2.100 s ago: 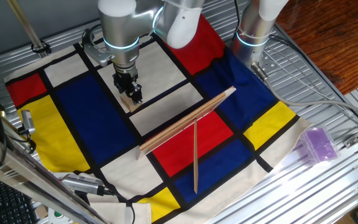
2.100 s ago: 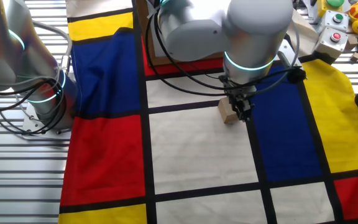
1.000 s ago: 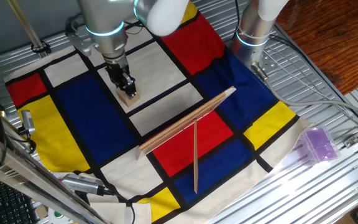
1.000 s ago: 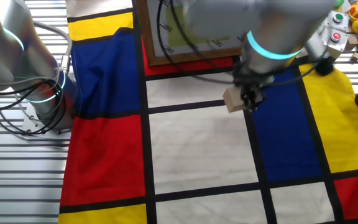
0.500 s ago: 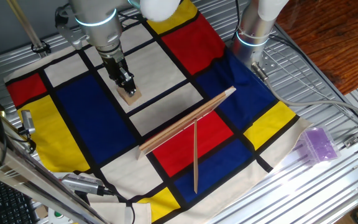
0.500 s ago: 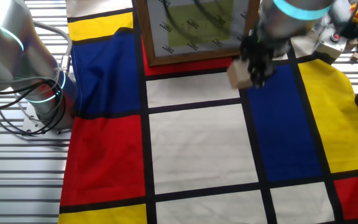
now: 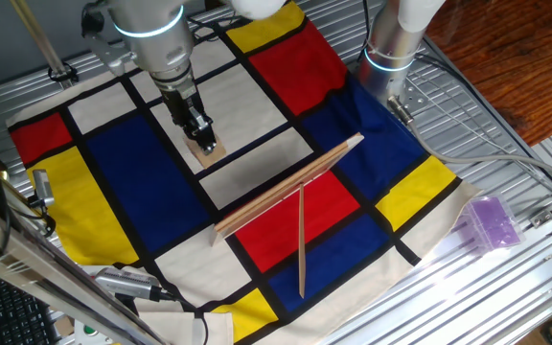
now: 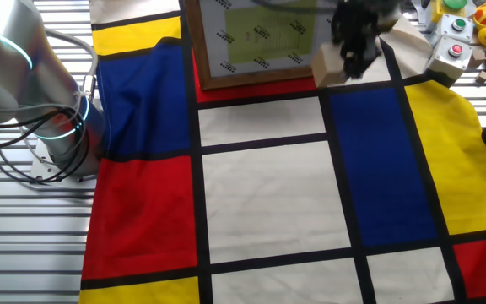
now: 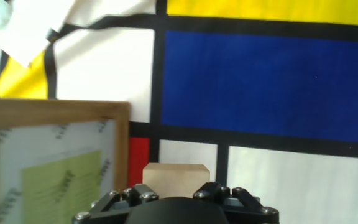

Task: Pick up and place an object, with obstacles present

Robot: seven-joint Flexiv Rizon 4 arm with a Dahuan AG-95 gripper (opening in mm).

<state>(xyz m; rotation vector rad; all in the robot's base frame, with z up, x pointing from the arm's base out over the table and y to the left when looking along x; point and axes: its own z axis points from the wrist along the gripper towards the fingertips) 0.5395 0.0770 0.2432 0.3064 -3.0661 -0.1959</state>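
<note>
One fixed view shows the gripper [image 7: 199, 135] hanging under the arm with its jaws closed on the wooden block [image 7: 206, 149], which sits clear of the colour-block cloth [image 7: 123, 182] over a white panel, near its black edge. Farther along the cloth the standing picture frame, seen edge-on, runs diagonally across the red panel, and the narrow stick [image 7: 302, 240] reaches down from about its middle (the two seem to touch there, though that is hard to confirm). A purple box [image 7: 492, 220] rests on the metal table [image 7: 506, 115], well apart from the block. In the other fixed view the block [image 8: 328, 64] is held beside a wood-framed board [image 8: 256, 42]. The hand view has the block [image 9: 175, 180] pinched between the fingers [image 9: 216, 194].
</note>
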